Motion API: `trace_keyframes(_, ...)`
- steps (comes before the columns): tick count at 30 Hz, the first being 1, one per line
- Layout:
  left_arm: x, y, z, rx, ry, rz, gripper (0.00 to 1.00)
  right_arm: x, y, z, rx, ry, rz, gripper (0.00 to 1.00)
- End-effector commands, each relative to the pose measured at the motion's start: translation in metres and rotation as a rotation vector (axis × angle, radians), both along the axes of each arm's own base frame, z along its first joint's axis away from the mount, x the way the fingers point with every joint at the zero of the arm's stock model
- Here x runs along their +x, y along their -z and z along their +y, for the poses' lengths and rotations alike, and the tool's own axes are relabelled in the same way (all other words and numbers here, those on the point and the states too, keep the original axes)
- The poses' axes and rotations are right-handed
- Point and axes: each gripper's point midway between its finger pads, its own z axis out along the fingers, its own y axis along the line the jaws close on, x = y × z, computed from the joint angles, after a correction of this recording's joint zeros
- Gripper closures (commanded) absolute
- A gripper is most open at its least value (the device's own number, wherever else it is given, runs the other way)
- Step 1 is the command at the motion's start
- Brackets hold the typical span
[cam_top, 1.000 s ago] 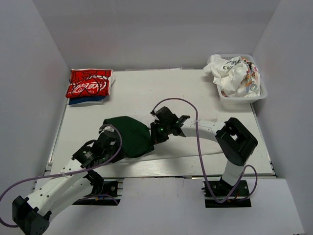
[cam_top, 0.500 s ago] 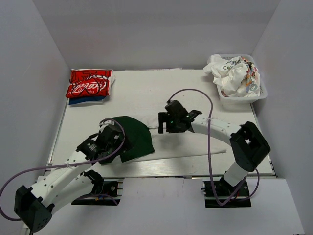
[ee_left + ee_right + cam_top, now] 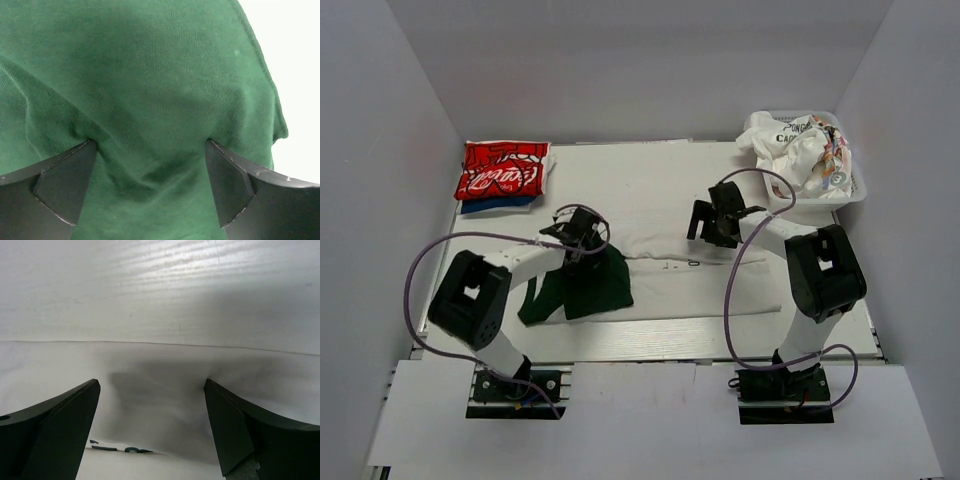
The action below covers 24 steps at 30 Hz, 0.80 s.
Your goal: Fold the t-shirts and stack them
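We see bare table point(image 3: 630, 185) open between the red tee point(image 3: 502, 170) far left and the mesh basket point(image 3: 812, 201) far right. The green tee point(image 3: 582, 288) blocks the near left, and walls point(image 3: 650, 80) close three sides.

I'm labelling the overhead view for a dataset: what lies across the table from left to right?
Red Coca-Cola t-shirt → dark green t-shirt → right claw → white mesh basket.
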Motion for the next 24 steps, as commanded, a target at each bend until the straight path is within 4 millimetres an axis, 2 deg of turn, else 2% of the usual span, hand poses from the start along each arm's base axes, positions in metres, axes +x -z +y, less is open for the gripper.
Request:
trace_keyframes(1, 0.024, 0.035, 0.0, -0.042, 0.0, 0.047, 0.0, -0.034, 0.041, -0.006, -0.014, -0.021, 0.141, 0.1)
trace_keyframes(3, 0.048, 0.035, -0.009, -0.064, 0.019, 0.045, 0.0, -0.041, 0.035, -0.005, 0.005, -0.002, 0.127, 0.1)
trace_keyframes(4, 0.052, 0.053, -0.01, -0.042, 0.03, 0.083, 0.0, -0.057, 0.035, -0.004, 0.012, -0.012, 0.132, 0.1)
trace_keyframes(5, 0.08, 0.042, -0.025, -0.084, 0.086, 0.041, 0.0, -0.069, 0.033, -0.01, 0.021, 0.012, 0.129, 0.1)
trace_keyframes(6, 0.092, 0.045, -0.028, -0.087, 0.089, 0.049, 0.0, -0.087, 0.041, -0.016, 0.019, 0.041, 0.162, 0.1)
trace_keyframes(7, 0.106, 0.048, -0.033, -0.084, 0.098, 0.047, 0.0, -0.095, 0.031, -0.009, 0.046, 0.044, 0.143, 0.1)
trace_keyframes(8, 0.143, 0.051, -0.05, -0.119, 0.12, 0.027, 0.0, -0.119, 0.043, -0.018, 0.024, 0.054, 0.183, 0.1)
trace_keyframes(9, 0.16, 0.053, -0.058, -0.126, 0.137, 0.02, 0.0, -0.122, 0.027, -0.015, 0.06, 0.065, 0.142, 0.1)
trace_keyframes(10, 0.167, 0.057, -0.073, -0.166, 0.185, 0.054, 0.0, -0.136, 0.025, -0.002, 0.07, 0.018, 0.142, 0.1)
trace_keyframes(11, 0.214, 0.024, -0.098, -0.219, 0.233, -0.056, 0.0, -0.153, 0.034, -0.001, 0.068, -0.012, 0.16, 0.1)
trace_keyframes(12, 0.222, 0.066, -0.104, -0.216, 0.252, -0.002, 0.0, -0.161, 0.025, 0.016, 0.104, -0.081, 0.135, 0.1)
trace_keyframes(13, 0.258, 0.034, -0.131, -0.294, 0.317, -0.101, 0.0, -0.174, 0.026, 0.027, 0.114, -0.109, 0.152, 0.1)
trace_keyframes(14, 0.266, 0.037, -0.149, -0.328, 0.36, -0.115, 0.0, -0.185, 0.027, 0.033, 0.121, -0.142, 0.177, 0.1)
trace_keyframes(15, 0.264, 0.083, -0.161, -0.355, 0.368, -0.064, 0.0, -0.2, 0.03, 0.045, 0.12, -0.207, 0.189, 0.1)
trace_keyframes(16, 0.279, 0.062, -0.183, -0.453, 0.415, -0.122, 0.0, -0.209, 0.024, 0.059, 0.169, -0.276, 0.187, 0.1)
trace_keyframes(17, 0.285, 0.066, -0.194, -0.513, 0.416, -0.152, 0.0, -0.227, 0.024, 0.073, 0.176, -0.367, 0.199, 0.1)
trace_keyframes(18, 0.285, 0.071, -0.201, -0.566, 0.407, -0.155, 0.0, -0.236, 0.021, 0.082, 0.204, -0.418, 0.215, 0.1)
trace_keyframes(19, 0.271, 0.093, -0.204, -0.626, 0.369, -0.097, 0.0, -0.239, 0.019, 0.083, 0.179, -0.463, 0.21, 0.1)
trace_keyframes(20, 0.278, 0.09, -0.209, -0.66, 0.369, -0.141, 0.0, -0.248, 0.019, 0.089, 0.164, -0.514, 0.206, 0.1)
trace_keyframes(22, 0.283, 0.089, -0.208, -0.652, 0.349, -0.147, 0.0, -0.25, 0.015, 0.096, 0.163, -0.554, 0.191, 0.1)
trace_keyframes(23, 0.279, 0.098, -0.204, -0.629, 0.326, -0.111, 0.0, -0.253, 0.016, 0.098, 0.157, -0.567, 0.192, 0.1)
trace_keyframes(24, 0.284, 0.101, -0.199, -0.595, 0.314, -0.129, 0.0, -0.251, 0.014, 0.1, 0.155, -0.573, 0.186, 0.1)
